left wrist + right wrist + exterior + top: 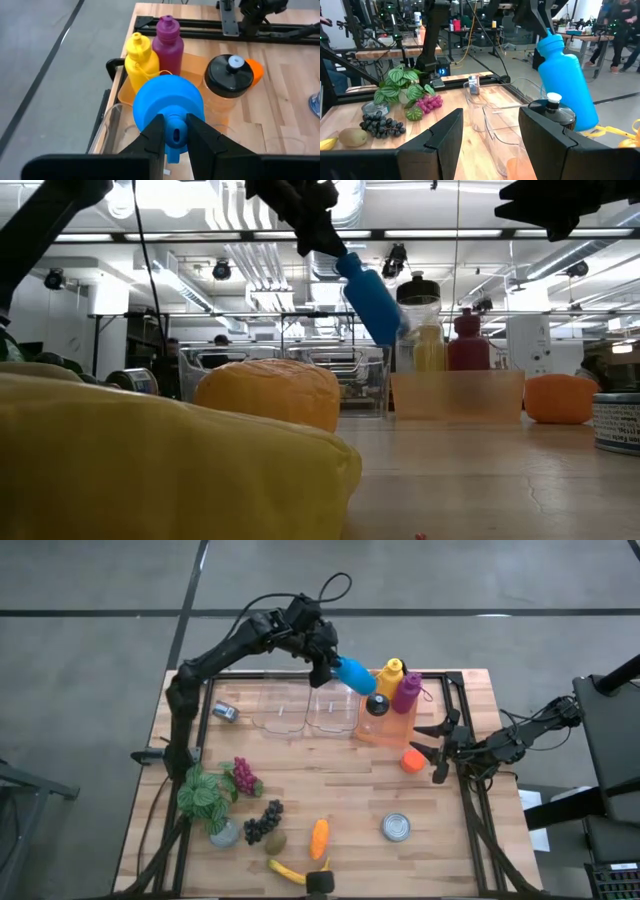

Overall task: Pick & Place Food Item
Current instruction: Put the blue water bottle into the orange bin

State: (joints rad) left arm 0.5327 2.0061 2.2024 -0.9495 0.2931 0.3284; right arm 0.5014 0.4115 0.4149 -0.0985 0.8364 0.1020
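Near the top centre of the high view, the left end effector point(322, 666) clamps the neck of a blue bottle point(355, 675), holding it tilted in the air above the orange bin point(385, 730) of bottles. At the right edge of the bench point(340, 795), the right end effector point(437, 750) waits with its fingers apart, holding nothing.

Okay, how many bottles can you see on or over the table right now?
4. The blue bottle hangs tilted in the left gripper. The yellow bottle, magenta bottle and clear black-lidded bottle stand in the orange bin. None seems hidden.
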